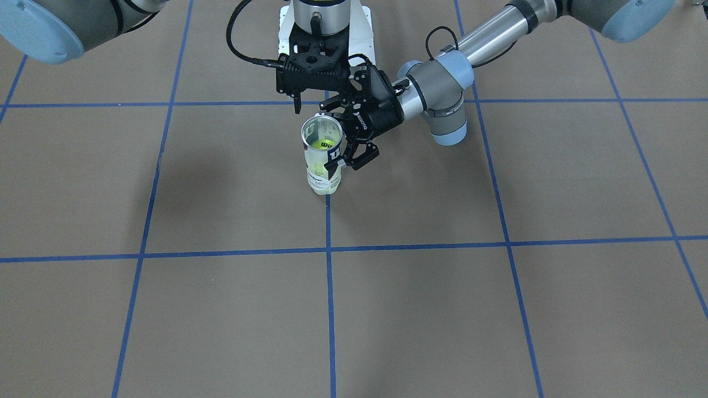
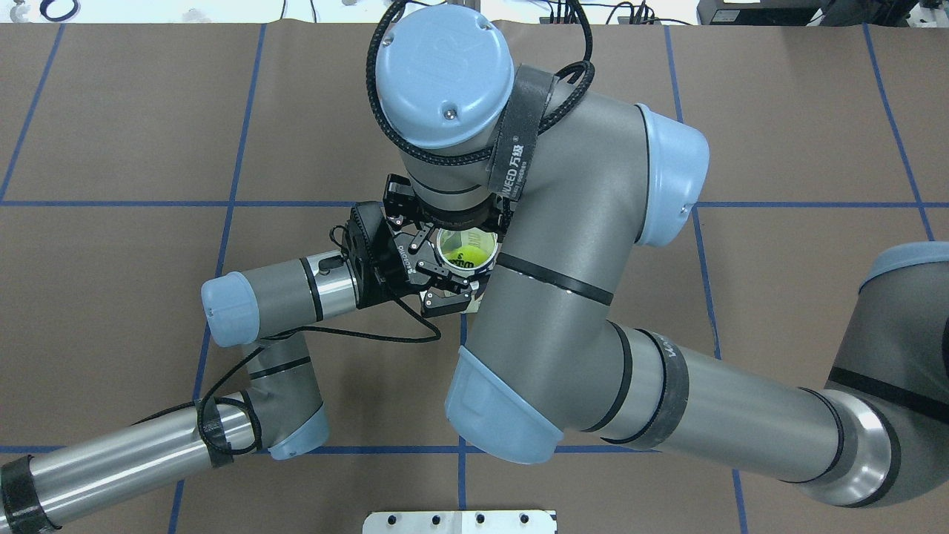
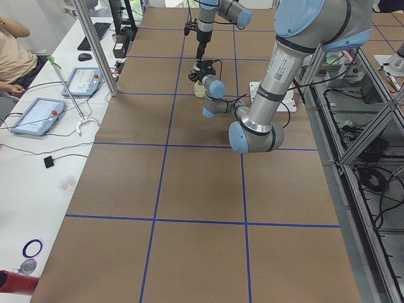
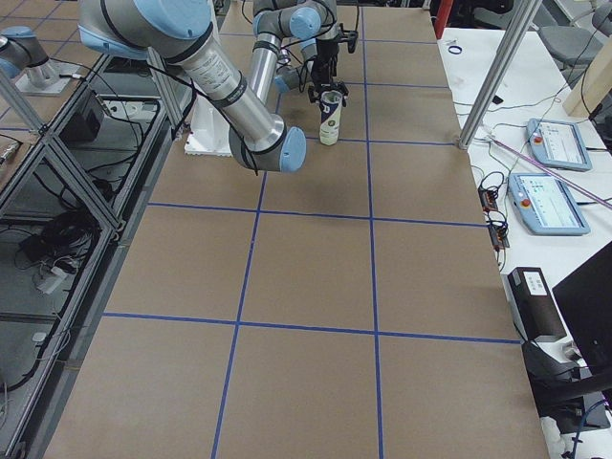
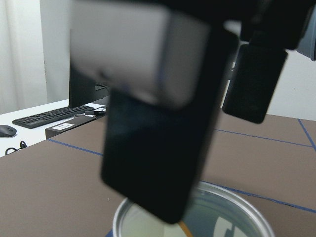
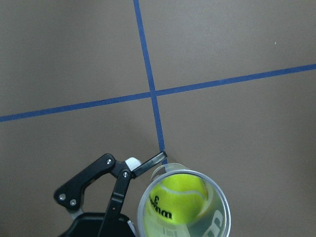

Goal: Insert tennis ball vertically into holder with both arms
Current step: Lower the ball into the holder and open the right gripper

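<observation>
The holder (image 1: 323,171), a clear can with a navy-and-white label, stands upright on the brown table near a blue tape crossing. A yellow tennis ball (image 6: 178,198) lies inside it, also seen from overhead (image 2: 465,256). My left gripper (image 1: 338,141) reaches in level from the side and is open around the holder's upper part, one finger on each side. My right gripper (image 1: 312,105) points straight down just above the can's mouth, open and empty. Its fingers (image 5: 153,163) hang apart over the metal rim (image 5: 247,207) in the left wrist view.
The white bolted pedestal (image 1: 365,27) stands just behind the grippers. My right arm's wrist (image 2: 563,282) hangs over the can in the overhead view. A side desk with tablets (image 3: 38,113) and a post (image 3: 95,44) borders the table; a person (image 3: 12,50) sits there.
</observation>
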Controlling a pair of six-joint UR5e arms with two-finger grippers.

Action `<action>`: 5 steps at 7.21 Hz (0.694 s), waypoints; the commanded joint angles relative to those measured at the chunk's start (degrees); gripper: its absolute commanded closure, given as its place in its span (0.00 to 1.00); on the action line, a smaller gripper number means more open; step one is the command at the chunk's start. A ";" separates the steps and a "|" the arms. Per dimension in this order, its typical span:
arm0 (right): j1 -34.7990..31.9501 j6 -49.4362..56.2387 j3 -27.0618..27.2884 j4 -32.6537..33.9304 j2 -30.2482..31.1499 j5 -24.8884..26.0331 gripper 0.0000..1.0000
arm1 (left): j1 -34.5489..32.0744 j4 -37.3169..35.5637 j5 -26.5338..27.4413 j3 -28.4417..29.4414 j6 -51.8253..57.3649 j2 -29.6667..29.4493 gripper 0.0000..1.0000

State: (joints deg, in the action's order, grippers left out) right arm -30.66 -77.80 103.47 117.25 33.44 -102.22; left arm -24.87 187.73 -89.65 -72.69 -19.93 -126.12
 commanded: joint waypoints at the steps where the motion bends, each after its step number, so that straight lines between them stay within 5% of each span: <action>1: -0.01 0.01 0.24 0.00 0.05 0.01 0.00 | 0.00 0.00 0.00 0.26 0.06 0.00 0.01; 5: -2.80 3.24 4.08 0.53 1.44 -0.69 0.00 | -0.09 1.31 0.00 0.26 -0.02 0.00 0.01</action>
State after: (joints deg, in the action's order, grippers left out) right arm -31.49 -76.88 105.49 117.53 33.90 -102.41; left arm -24.89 188.09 -89.65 -72.43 -19.95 -126.18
